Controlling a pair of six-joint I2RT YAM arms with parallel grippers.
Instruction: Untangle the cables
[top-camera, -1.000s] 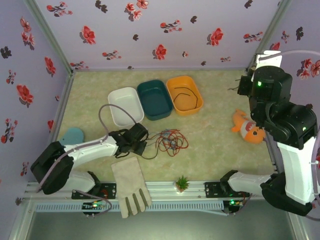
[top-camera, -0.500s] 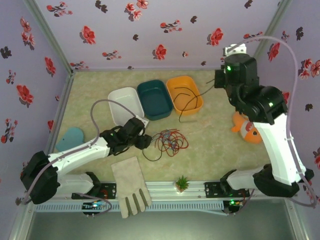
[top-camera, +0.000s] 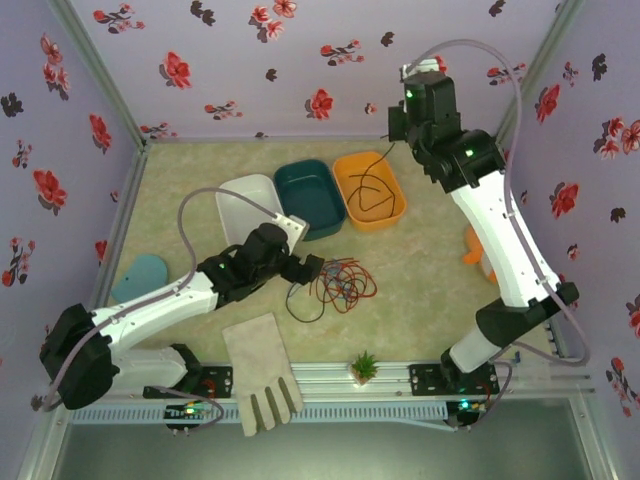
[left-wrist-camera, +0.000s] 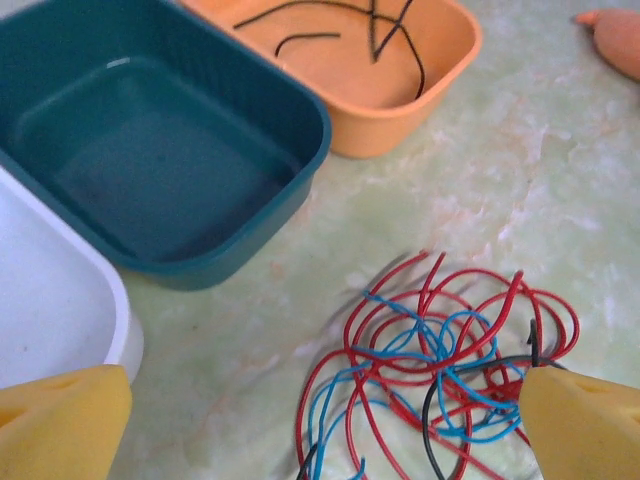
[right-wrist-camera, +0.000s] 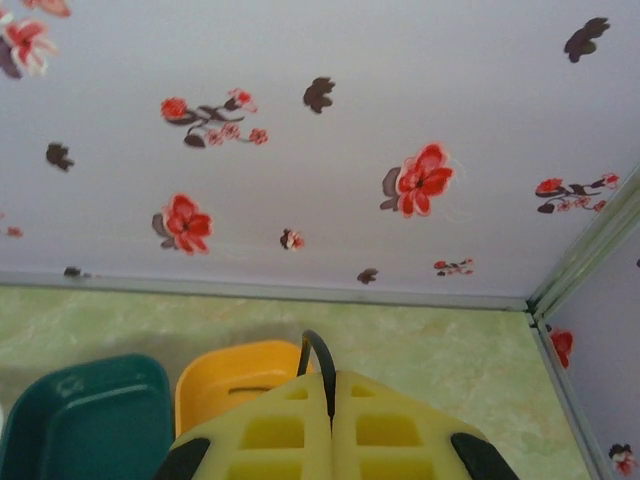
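Note:
A tangle of red and blue cables (top-camera: 338, 282) (left-wrist-camera: 445, 345) lies on the table in front of the bins, with a thin black strand (left-wrist-camera: 432, 405) running through it. My left gripper (top-camera: 307, 270) (left-wrist-camera: 320, 430) stands open well above the tangle's left edge; its yellow fingertips (left-wrist-camera: 585, 425) hold nothing. My right gripper (top-camera: 396, 128) (right-wrist-camera: 332, 400) is raised high over the orange bin (top-camera: 390, 175) (right-wrist-camera: 235, 385), shut on a black cable (right-wrist-camera: 320, 352). That black cable (top-camera: 372, 190) hangs down and coils inside the orange bin.
A teal bin (top-camera: 310, 165) (left-wrist-camera: 290, 90) and a white bin (top-camera: 235, 190) stand left of the orange one. A glove (top-camera: 262, 370) and a small plant (top-camera: 365, 367) lie near the front edge. An orange plush (top-camera: 478, 248) sits at the right, a pale blue object (top-camera: 145, 272) at the left.
My left gripper has opened and shifted right and back to above the tangle's edge. The right arm has swung from the far right to the back, above the orange bin, still pinching the black cable.

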